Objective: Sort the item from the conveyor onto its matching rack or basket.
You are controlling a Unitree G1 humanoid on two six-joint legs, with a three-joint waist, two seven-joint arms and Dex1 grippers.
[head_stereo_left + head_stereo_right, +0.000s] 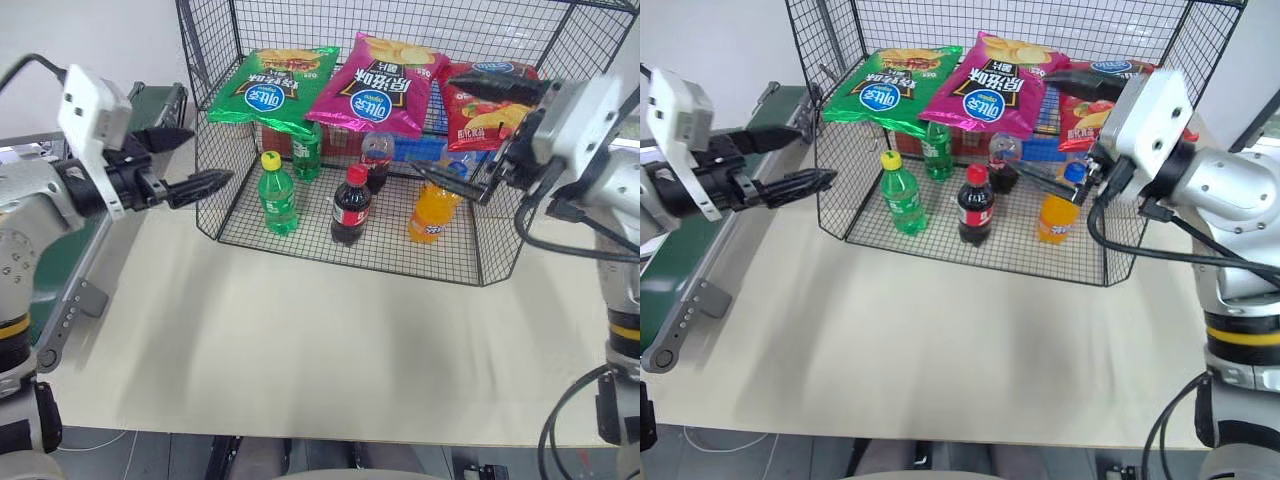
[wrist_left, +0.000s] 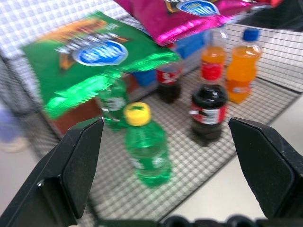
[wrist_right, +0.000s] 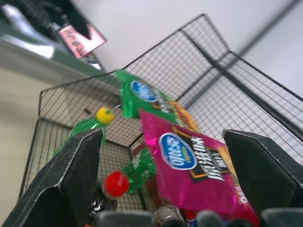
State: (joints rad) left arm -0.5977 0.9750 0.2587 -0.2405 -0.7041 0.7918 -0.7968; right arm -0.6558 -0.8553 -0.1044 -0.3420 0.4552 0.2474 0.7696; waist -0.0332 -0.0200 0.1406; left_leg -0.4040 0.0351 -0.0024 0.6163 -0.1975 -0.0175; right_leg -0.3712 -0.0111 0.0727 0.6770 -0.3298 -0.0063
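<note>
Left eye view shows you the pink bag lying on the rack's upper tier between the green bag and red bag, off the conveyor, so chips group above and bottles below. Both the left gripper and right gripper have fingers apart, holding nothing. Each bag carries a blue oval logo; the writing beside it isn't readable.

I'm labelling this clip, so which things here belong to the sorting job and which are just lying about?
Job:
- shiny magenta-pink chip bag
- black wire-mesh rack
- dark green conveyor belt

Lying about:
- green chip bag
- red chip bag
- plastic drink bottles, like the green one
</note>
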